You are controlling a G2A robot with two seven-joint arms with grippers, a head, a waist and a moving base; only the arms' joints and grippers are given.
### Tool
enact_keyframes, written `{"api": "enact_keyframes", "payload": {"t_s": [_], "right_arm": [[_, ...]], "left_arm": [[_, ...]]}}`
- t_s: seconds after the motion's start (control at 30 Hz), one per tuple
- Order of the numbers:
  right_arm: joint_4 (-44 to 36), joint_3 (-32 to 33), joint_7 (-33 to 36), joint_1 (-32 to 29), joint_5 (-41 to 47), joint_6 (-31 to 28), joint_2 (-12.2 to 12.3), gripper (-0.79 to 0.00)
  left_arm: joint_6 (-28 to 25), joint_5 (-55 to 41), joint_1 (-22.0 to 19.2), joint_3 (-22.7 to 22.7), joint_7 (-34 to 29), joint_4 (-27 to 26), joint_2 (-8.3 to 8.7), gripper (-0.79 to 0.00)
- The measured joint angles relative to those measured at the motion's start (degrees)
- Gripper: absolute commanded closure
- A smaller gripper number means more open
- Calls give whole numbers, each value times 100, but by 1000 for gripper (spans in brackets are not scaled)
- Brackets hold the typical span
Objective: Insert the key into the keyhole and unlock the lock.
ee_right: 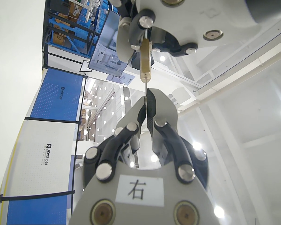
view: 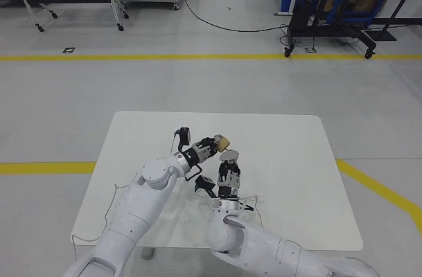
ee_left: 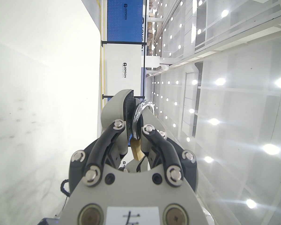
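Above the middle of the bench, the right tool was closed on the key. The thin blade was pinched edge-on between the ribbed pads and pointed straight at the lock. The underside of the brass body was touched by the blade's tip; how deep it sat in the keyhole could not be told. The lock was gripped by the left tool, which was shut on it. The silver shackle was shown between the fingertips, and the brass body was turned back toward the palm. In the top view the two tools were seen close together, the left one farther from the robot, and the lock was held off the bench. Beyond the bench, yellow floor lines and wheeled stands were seen.
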Motion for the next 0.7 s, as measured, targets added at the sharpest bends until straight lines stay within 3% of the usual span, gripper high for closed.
{"api": "enact_keyframes", "payload": {"t_s": [0.7], "right_arm": [[258,29,-133,55,0,-209,-54,0]], "left_arm": [[-9,433,8,58,20,-65,4,0]]}}
